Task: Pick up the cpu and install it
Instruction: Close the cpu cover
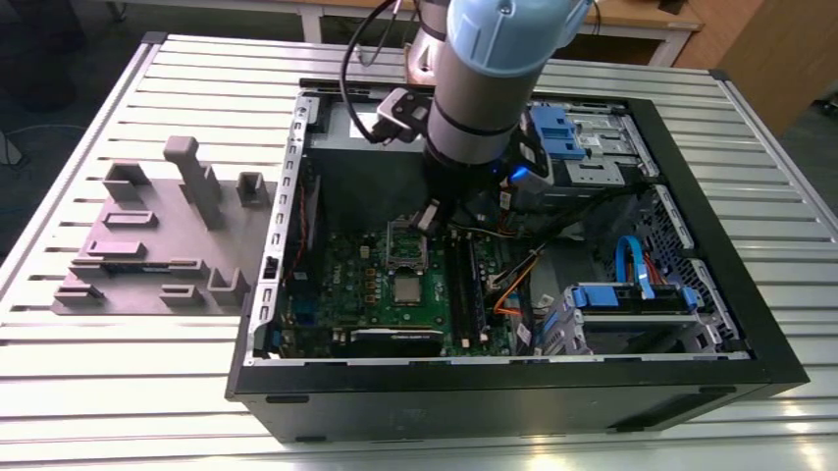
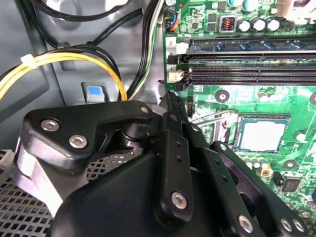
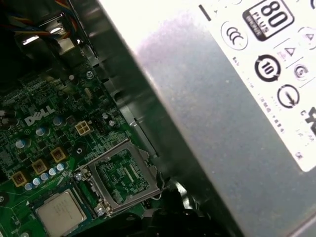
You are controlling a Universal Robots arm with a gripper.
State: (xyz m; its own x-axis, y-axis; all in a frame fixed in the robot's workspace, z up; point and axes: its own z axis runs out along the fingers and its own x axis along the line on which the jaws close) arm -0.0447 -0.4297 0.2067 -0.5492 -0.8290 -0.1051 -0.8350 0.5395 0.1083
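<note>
The jaws are together, though in the second wrist view the gripper (image 2: 169,101) is seen from behind its own black linkages, and its tips are masked by them. Nothing is seen to be carried there. The gripper is held low inside the computer case (image 1: 524,397), just beside the processor socket and near the power supply (image 3: 222,123).

The cpu (image 2: 260,134) is found lying flat in the socket with its silver-grey top facing up, apart from the gripper. Next to it the metal load frame (image 3: 123,173) is tilted up on its hinge, so the chip is not clamped down. Beyond the socket the memory slots (image 2: 247,74) are laid out on the green motherboard (image 1: 353,285), and a yellow cable bundle (image 2: 64,61) is looped past the gripper's body.

Outside the case, a grey fixture block (image 1: 144,245) is set on the slatted bench (image 1: 131,392) at the exterior view's left, well apart from the work.

By judgement, the picking and seating are taken as done, and the securing of the chip is the part not yet finished. Any move about the socket is judged to call for a light, straight approach, so that the seated chip is not nudged and the raised frame and nearby cables are not snagged
</note>
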